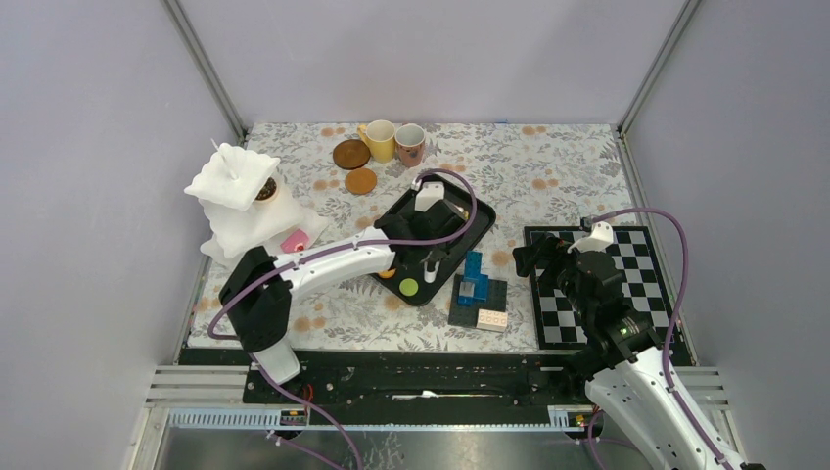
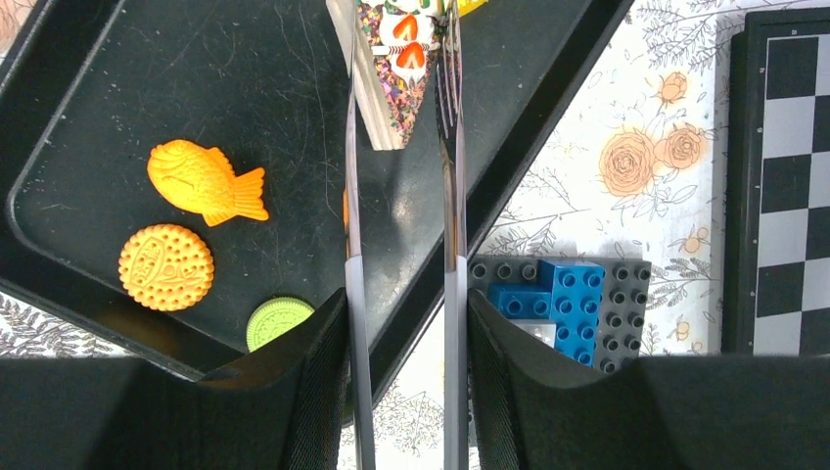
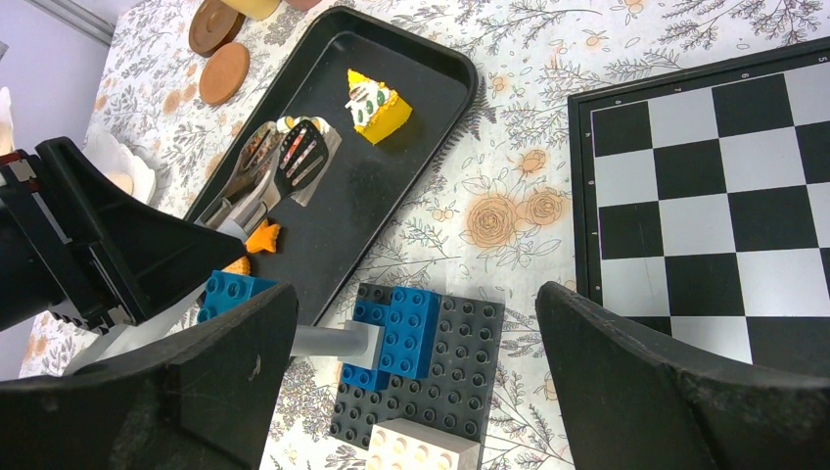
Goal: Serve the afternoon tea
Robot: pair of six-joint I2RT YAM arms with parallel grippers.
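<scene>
My left gripper (image 2: 403, 333) is shut on the metal tongs (image 2: 352, 196), and both tong arms run up between its fingers. The tong tips (image 3: 292, 157) sit on either side of a sprinkled cake slice with strawberries (image 2: 396, 69) on the black tray (image 1: 486, 217). Also on the tray are a yellow cake wedge (image 3: 377, 106), a fish-shaped orange cookie (image 2: 206, 183), a round orange cookie (image 2: 166, 266) and a green cookie (image 2: 277, 321). A yellow mug (image 1: 380, 139), a pinkish mug (image 1: 410, 144) and two brown coasters (image 1: 350, 154) stand at the back. My right gripper (image 3: 416, 392) hangs open over the left edge of the chessboard.
The blue and black brick stack (image 1: 477, 294) lies just right of the tray's near corner. A chessboard (image 1: 626, 284) lies at the right under my right arm. A white tiered stand (image 1: 235, 181) at the left holds a brown donut (image 1: 266, 188) and a pink cake (image 1: 294, 240).
</scene>
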